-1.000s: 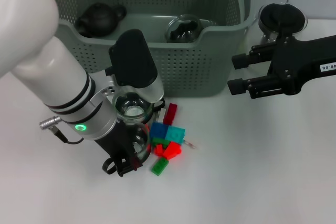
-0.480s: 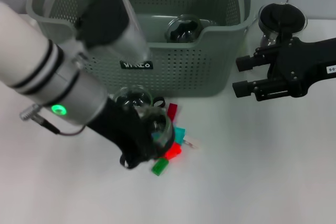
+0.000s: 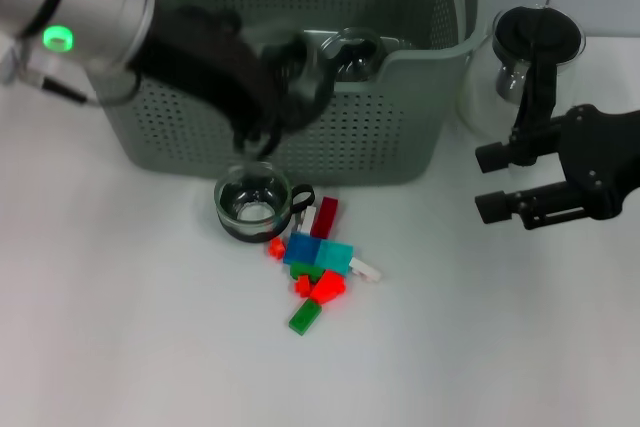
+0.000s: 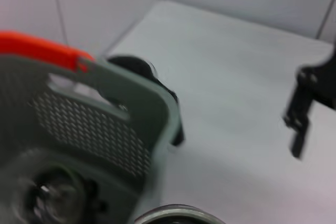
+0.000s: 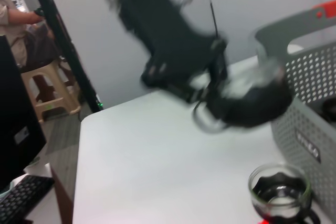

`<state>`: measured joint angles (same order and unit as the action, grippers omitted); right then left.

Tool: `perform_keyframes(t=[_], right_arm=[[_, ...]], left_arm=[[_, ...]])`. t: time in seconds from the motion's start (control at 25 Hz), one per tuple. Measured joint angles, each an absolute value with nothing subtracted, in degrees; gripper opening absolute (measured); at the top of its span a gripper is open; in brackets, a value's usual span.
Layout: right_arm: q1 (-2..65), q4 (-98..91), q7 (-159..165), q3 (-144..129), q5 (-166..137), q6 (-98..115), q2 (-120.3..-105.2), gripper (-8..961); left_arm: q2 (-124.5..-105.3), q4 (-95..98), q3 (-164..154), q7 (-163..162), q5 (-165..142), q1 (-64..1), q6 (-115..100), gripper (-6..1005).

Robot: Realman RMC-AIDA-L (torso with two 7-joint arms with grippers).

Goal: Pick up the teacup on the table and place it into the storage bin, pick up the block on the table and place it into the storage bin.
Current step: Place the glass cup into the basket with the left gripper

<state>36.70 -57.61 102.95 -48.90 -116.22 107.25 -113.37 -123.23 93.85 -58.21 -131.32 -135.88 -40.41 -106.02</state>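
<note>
Seen from the head, the left end effector (image 3: 285, 87) hangs at the front wall of the storage bin (image 3: 390, 137), closed on a teacup (image 3: 305, 77) that is blurred there. The right wrist view shows that cup (image 5: 252, 100) from the side, dark and glassy, held clear of the surface just before the bin's rim. A second teacup (image 3: 253, 209) stands on the surface in front of the bin, and a third glass vessel (image 3: 355, 52) lies inside it; the left wrist view also shows one inside. The cluster of blocks (image 3: 318, 267) lies beside the standing cup. The right end effector (image 3: 505, 182) hovers beside the bin, fingers apart, empty, near one glass pot (image 3: 535, 42).
</note>
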Motion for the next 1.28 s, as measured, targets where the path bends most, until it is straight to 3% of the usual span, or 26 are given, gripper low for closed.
perform_keyframes(t=[0.16,0.52,0.64,0.96,1.28], right_arm=[[36.65,-55.78,101.57,-48.86,-116.38,107.55,-112.9,688],[36.13,-55.12,101.42,-48.63,-116.72,107.48,-112.77,689],[36.11,-55.04,101.78,-48.58,-116.73,107.55,-112.8,689],[36.82,-53.84,101.75,-48.87,-116.72,107.3,-113.35,690],[37.01,-53.18,101.44,-48.95,-116.72,107.02,-113.45,690]], left_arm=[[-121.35,90.77,-56.8,-131.63,-136.42,-44.15,-101.24,48],[-115.07,64.56,-56.35,-131.79,-138.1,-52.03,-77.48,51],[-114.01,56.98,-56.69,-131.08,-138.96,-54.44,-70.27,52],[-115.29,44.39,-57.57,-130.57,-144.91,-57.68,-55.32,55],[-118.28,41.9,-60.14,-130.43,-146.96,-57.26,-49.84,57]])
